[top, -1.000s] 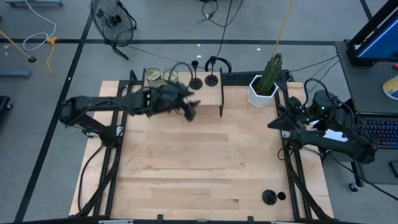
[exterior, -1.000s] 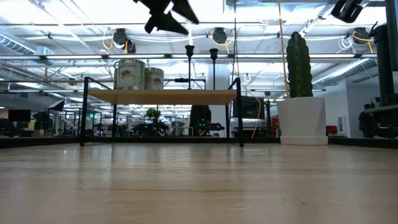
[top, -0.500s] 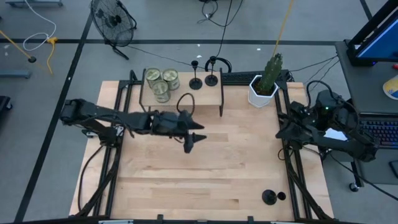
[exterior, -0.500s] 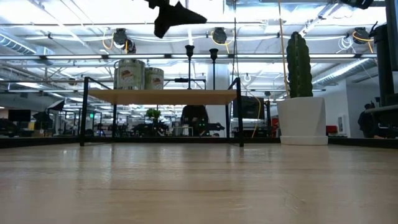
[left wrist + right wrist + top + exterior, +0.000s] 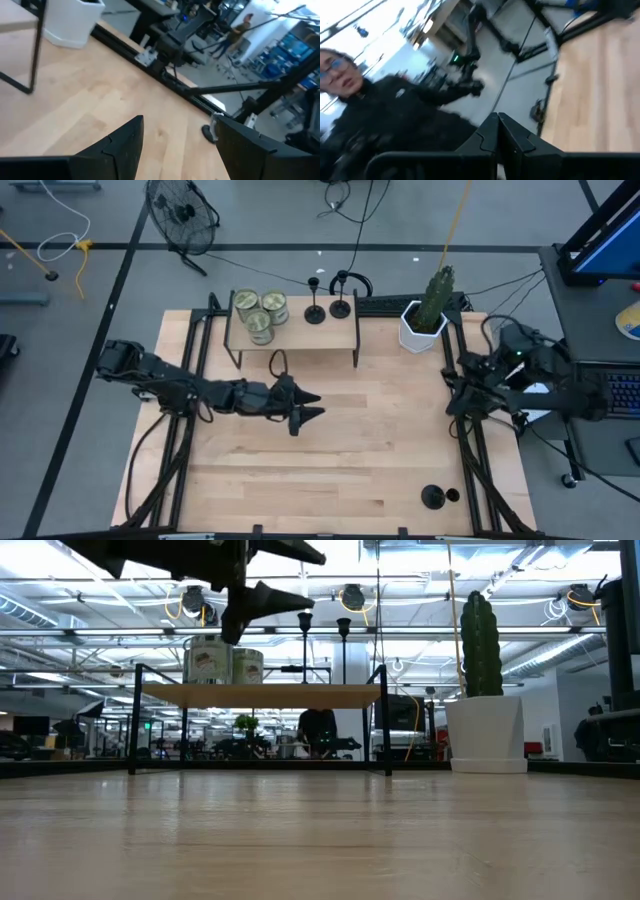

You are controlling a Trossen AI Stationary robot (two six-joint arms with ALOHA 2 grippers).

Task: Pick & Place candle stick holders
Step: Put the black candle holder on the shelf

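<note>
Two black candle stick holders (image 5: 315, 313) (image 5: 340, 307) stand by their round bases on the low shelf (image 5: 295, 330) at the table's far side; in the low view they (image 5: 304, 625) (image 5: 343, 628) rise above the shelf top. A third candle stick holder (image 5: 433, 498) stands near the table's near right corner, and its base (image 5: 206, 132) peeks past a finger in the left wrist view. My left gripper (image 5: 315, 405) hangs open and empty over the table's middle, in front of the shelf. My right gripper (image 5: 497, 135) is shut and empty at the table's right edge.
Three greenish jars (image 5: 258, 315) sit on the shelf's left half. A white pot with a cactus (image 5: 425, 320) stands at the far right. A person in dark clothing (image 5: 395, 115) shows beyond the table in the right wrist view. Bare wood lies between the shelf and the near edge.
My left gripper has come away from the shelf toward the table's near edge and sunk lower, rolling as it went. It has stayed open with nothing in it. The holders on the shelf have kept still.
</note>
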